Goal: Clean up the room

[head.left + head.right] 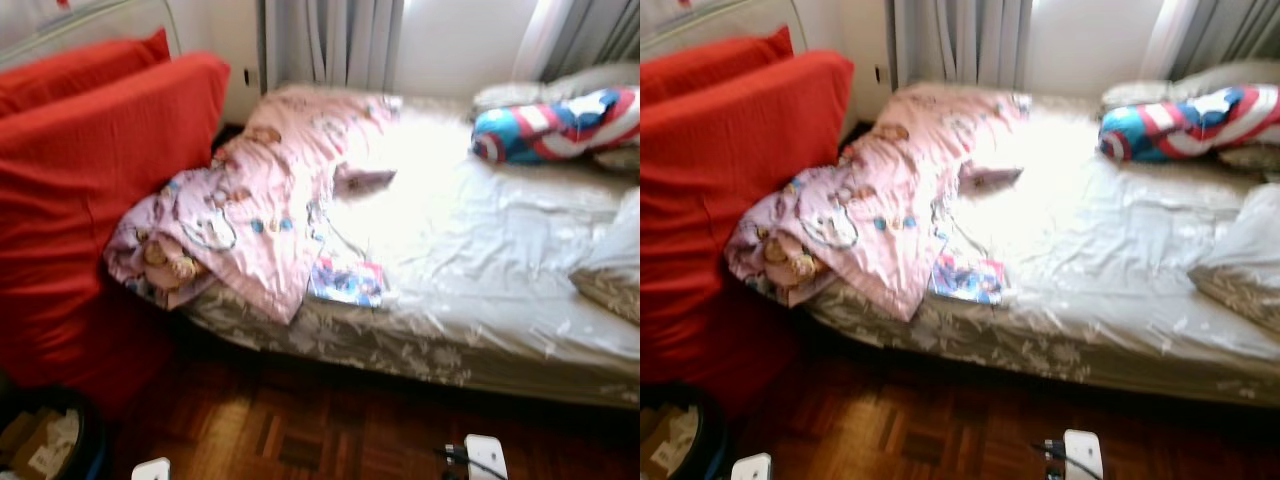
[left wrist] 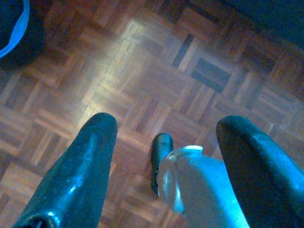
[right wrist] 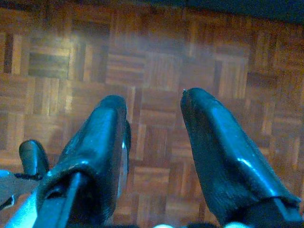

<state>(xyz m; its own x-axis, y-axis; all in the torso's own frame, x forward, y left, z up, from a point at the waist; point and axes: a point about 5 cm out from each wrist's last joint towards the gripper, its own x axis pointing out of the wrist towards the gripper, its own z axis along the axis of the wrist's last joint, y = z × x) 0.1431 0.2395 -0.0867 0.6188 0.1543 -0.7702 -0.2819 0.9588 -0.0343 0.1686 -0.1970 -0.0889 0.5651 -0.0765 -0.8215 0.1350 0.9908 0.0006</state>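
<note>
We are barely starting: the pink blanket [image 1: 262,190] is lying crumpled on the bed [image 1: 480,270], both end effectors [image 2: 161,156] [image 3: 154,142] hanging released, empty.

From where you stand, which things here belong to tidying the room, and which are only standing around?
Belong to the job:
- crumpled pink blanket hanging over the bed edge
- small colourful booklet on the sheet
- red, white and blue cushion near the curtains

Just standing around:
- red mattress leaning at the left
- dark bin on the parquet floor
- grey curtains
</note>
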